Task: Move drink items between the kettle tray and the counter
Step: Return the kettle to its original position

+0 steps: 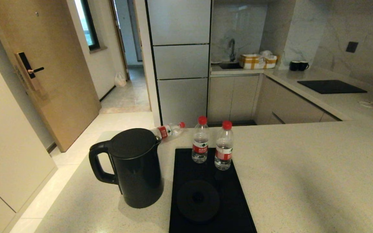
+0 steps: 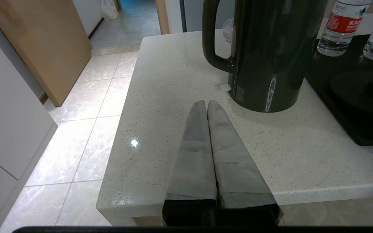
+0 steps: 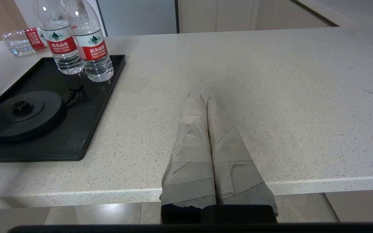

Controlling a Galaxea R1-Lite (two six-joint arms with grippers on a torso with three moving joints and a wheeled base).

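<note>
Left gripper (image 2: 207, 103): jaws pressed together, empty. Kettle (image 2: 270, 55): on counter (image 2: 173, 64) just ahead, off kettle tray (image 2: 361, 129). Advice: spread jaws wide, approach the handle squarely.

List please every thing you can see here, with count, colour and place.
kettle: one, glossy black, on counter left of tray
tray: one, black, on counter
kettle base: one, black disc, on tray
upright bottles: two, clear, red caps, on tray's far end
lying bottle: one, clear, red cap, on counter behind kettle
mugs: two, dark, far counter
cooktop: one, black, far counter
left gripper: shut, near kettle
right gripper: shut, right of tray
</note>
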